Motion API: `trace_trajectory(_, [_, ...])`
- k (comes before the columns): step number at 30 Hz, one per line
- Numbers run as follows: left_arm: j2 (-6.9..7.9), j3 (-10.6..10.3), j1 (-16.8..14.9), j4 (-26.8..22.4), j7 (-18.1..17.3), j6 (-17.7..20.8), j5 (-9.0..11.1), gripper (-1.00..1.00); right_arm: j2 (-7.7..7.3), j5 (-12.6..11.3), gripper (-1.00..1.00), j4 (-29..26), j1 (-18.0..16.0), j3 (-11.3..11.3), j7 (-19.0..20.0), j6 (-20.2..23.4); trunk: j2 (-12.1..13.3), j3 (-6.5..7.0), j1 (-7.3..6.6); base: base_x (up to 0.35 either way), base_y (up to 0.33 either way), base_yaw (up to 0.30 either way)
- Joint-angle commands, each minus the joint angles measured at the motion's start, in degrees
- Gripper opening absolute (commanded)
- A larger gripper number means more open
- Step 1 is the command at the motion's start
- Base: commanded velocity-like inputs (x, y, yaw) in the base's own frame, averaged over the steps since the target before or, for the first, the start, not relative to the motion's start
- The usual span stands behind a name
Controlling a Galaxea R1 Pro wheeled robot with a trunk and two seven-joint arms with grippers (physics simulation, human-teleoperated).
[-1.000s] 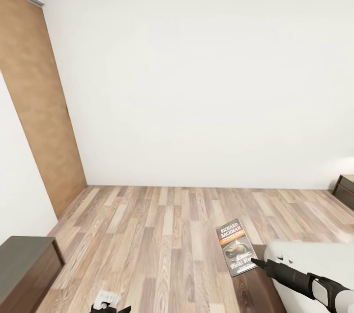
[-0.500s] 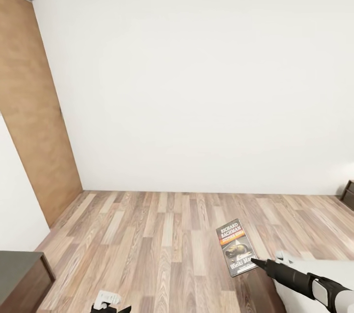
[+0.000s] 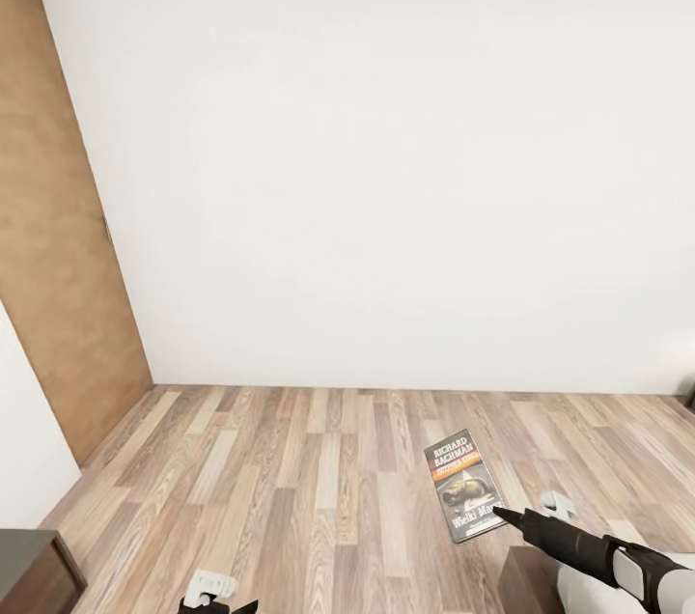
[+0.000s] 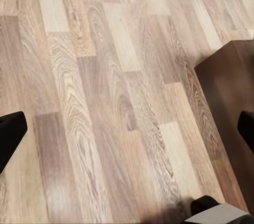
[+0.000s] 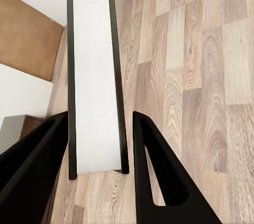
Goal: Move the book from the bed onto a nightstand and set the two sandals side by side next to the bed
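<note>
One tool carries the load: the right tool (image 3: 504, 515) is pinched on the book (image 3: 463, 484) at its near short edge, the dark fingers (image 5: 159, 182) pressing either cover, as the right wrist view shows with the white page block running straight out between them. From that grip the book's long axis points forward and away from the robot, cover with the white "Richard Bachman" lettering turned up toward the head camera, held in the air above the floor (image 3: 319, 469).

Below the right arm a pale mattress corner of the bed (image 3: 598, 595) and its dark wooden frame (image 3: 526, 580) sit at the lower right edge of the head view, so the book is off the bed, not resting on anything.

The left tool (image 4: 127, 129) hangs low over bare planks, fingers spread wide apart, holding nothing; a dark wooden edge lies just beside it.

No nightstand can be identified with confidence; a dark cabinet corner (image 3: 34, 575) shows at the lower left. Judging from this, the right arm must deliver.
</note>
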Motion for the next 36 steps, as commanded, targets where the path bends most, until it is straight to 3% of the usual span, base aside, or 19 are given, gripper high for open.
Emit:
trace_trajectory(1, [0.0, 0.44, -0.02, 0.05, -0.13, -0.34, -0.63, 1.0, 0.01, -0.68, -1.0, 0.11, -0.07, -0.05, 0.29, 0.57, -0.04, -0.02, 0.06, 0.321, 0.0, 0.0])
trace_trajectory(36, [0.0, 0.44, -0.01, 1.54, -0.07, -0.34, -0.69, 1.0, 0.02, -0.65, -1.0, 0.12, -0.07, -0.05, 0.39, 0.61, -0.04, -0.02, 0.06, 0.321, 0.0, 0.0])
